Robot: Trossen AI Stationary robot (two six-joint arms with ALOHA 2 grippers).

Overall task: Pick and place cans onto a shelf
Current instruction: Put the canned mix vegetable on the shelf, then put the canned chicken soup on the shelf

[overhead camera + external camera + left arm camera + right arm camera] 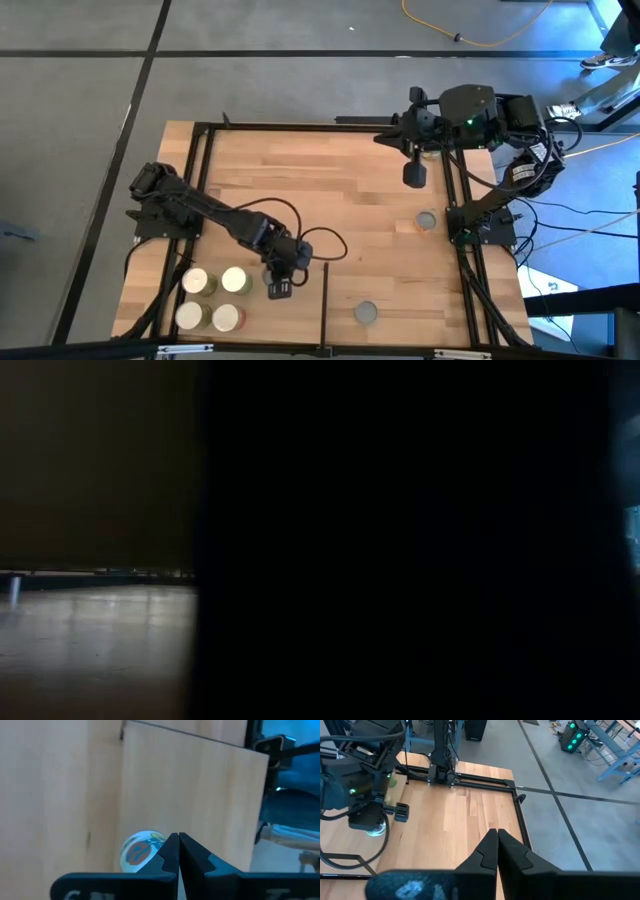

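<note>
Cans (212, 298): four short cylinders, pale round tops, olive-green or reddish sides

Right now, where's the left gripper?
High view: the left gripper hangs near the table's front edge, between the four grouped cans on its left and the thin black divider strip.

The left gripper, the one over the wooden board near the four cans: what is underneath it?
Under the left gripper, shut and empty, stands a can. Just beyond its fingertips the left wrist view shows the can's orange-marked top, partly hidden by the fingers. Four cans stand beside it.
</note>
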